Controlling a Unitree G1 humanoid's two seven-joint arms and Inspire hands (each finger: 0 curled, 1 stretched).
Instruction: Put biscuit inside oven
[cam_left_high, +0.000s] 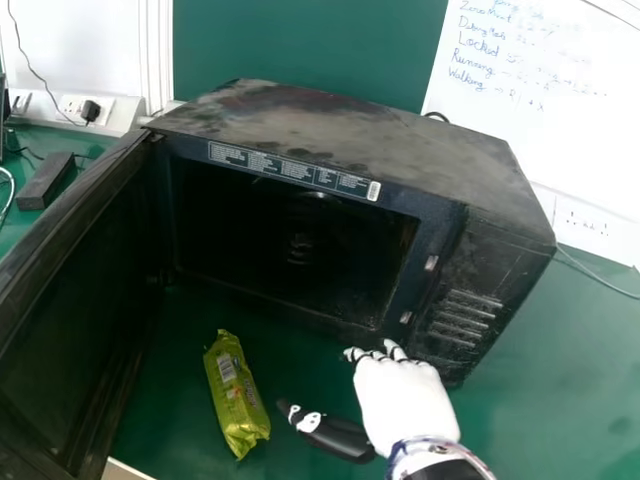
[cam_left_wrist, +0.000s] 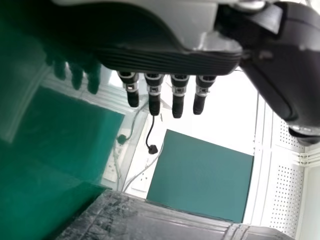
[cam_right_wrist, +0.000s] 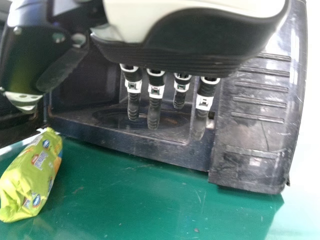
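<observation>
Glossy green tabletop (cam_left_high: 560, 375) before a white wall (cam_left_high: 95, 40) with power sockets (cam_left_high: 72, 106), a dark green panel (cam_left_high: 310, 50) and a whiteboard (cam_left_high: 545, 135) bearing blue handwriting.

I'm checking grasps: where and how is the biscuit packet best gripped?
Probably around the middle of the biscuit packet, across its narrow width, coming from its right side: it lies long and plump, one end toward the oven, with the right hand on that side.

Handwritten whiteboard (cam_left_high: 560, 120); 1 black plug (cam_left_high: 91, 111) in socket (cam_left_high: 70, 105); green table (cam_left_high: 560, 400).
</observation>
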